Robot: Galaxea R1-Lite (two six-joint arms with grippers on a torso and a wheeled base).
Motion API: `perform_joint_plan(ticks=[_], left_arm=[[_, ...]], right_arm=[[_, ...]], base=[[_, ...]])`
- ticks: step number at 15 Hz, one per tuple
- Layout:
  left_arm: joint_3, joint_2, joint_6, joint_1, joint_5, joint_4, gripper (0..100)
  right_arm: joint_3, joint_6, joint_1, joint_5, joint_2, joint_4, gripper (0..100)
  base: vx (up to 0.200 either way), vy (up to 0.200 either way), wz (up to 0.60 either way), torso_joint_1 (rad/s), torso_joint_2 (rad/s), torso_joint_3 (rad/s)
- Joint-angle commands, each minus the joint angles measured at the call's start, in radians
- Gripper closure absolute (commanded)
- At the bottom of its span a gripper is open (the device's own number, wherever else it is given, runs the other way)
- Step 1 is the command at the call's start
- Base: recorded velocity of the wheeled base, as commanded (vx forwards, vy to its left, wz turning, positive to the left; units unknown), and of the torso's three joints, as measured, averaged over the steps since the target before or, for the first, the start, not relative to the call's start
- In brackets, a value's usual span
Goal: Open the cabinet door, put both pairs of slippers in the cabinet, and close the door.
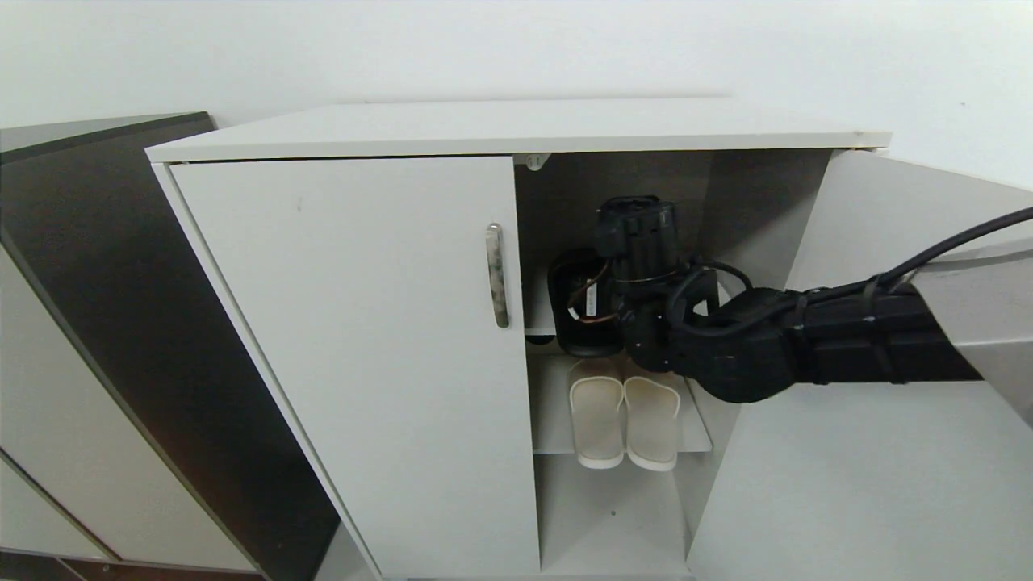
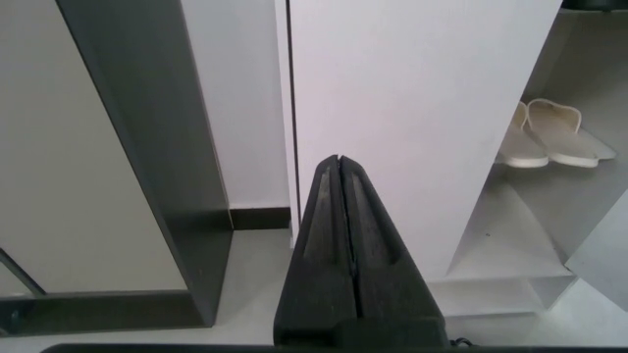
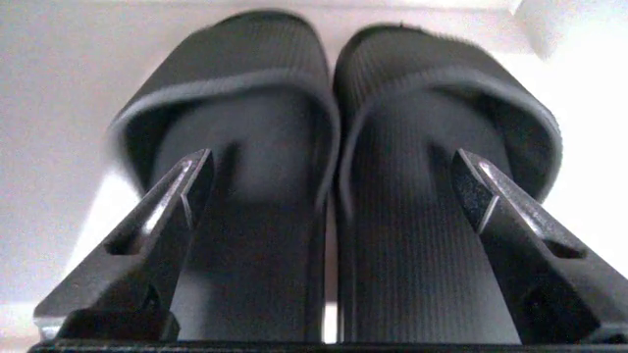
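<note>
The right arm is hiding most of two black slippers in the cabinet, above two white slippers. The right gripper is gaping wide around the black pair; the left gripper is sitting closed.

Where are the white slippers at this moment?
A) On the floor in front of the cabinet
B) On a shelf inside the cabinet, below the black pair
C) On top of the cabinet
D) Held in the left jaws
B: the white slippers lie side by side on a shelf inside the open cabinet, with the black slippers one level above them.
</note>
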Motion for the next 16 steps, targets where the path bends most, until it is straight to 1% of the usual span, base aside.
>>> perform_joint_plan(ticks=[1, 2, 4, 9, 11, 16], left_arm=[[0.0, 0.001, -0.001, 0.0, -0.002, 0.0, 100], [0.0, 0.001, 0.001, 0.0, -0.002, 0.0, 100], [0.0, 0.001, 0.001, 0.0, -0.002, 0.0, 100], [0.0, 0.001, 0.001, 0.0, -0.002, 0.0, 100], [0.0, 0.001, 0.002, 0.0, -0.002, 0.0, 100], [0.0, 0.001, 0.001, 0.0, 0.0, 0.0, 100]], right_arm=[[0.157, 0.001, 0.064, -0.006, -0.153, -0.058, 0], [0.198, 0.001, 0.078, -0.008, -0.174, -0.076, 100], [0.293, 0.001, 0.104, -0.006, -0.228, -0.122, 100], [0.476, 0.001, 0.118, 0.005, -0.315, -0.234, 100], [0.502, -0.003, 0.12, 0.005, -0.288, -0.256, 100], [0.505, -0.002, 0.132, 0.0, -0.271, -0.256, 100]], base=[[0.0, 0.0, 0.0, 0.0, 0.0, 0.0], [0.0, 0.0, 0.0, 0.0, 0.0, 0.0], [0.0, 0.0, 0.0, 0.0, 0.0, 0.0], [0.0, 0.0, 0.0, 0.0, 0.0, 0.0], [0.0, 0.0, 0.0, 0.0, 0.0, 0.0], [0.0, 0.0, 0.0, 0.0, 0.0, 0.0]])
